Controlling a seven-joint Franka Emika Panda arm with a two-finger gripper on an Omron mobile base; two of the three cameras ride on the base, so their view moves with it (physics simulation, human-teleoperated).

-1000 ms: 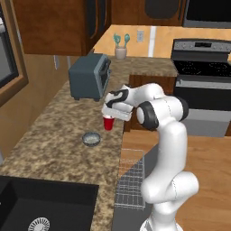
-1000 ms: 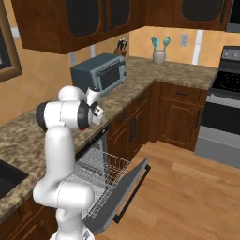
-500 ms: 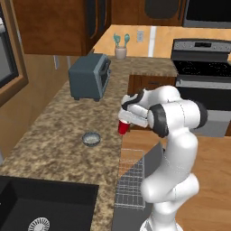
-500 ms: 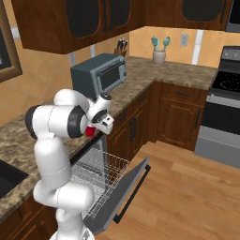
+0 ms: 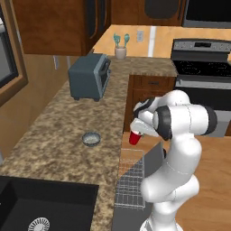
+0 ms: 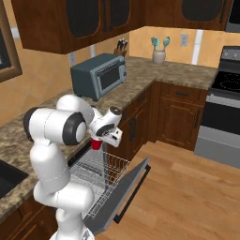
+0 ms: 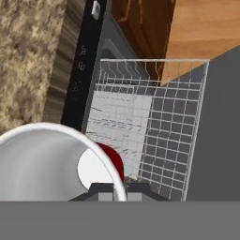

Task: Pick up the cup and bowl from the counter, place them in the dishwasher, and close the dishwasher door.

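Red cup [image 5: 134, 137], clenched in the tool [image 5: 136, 132], hangs over the dishwasher's wire rack [image 7: 140, 126]; bowl [image 5: 91, 139] on counter [image 5: 54, 140].

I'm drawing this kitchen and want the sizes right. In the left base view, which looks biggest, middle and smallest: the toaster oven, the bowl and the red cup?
Largest to smallest, as they look:
1. The toaster oven, clearly biggest.
2. and 3. The bowl and the cup look about alike. The bowl is a bit wider, the cup taller, and the tool partly hides the cup, so I won't rank them.

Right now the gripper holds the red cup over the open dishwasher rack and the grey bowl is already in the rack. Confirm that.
Not quite: the grey bowl sits on the granite counter, as the left base view shows. The gripper does hold the red cup over the open dishwasher rack.
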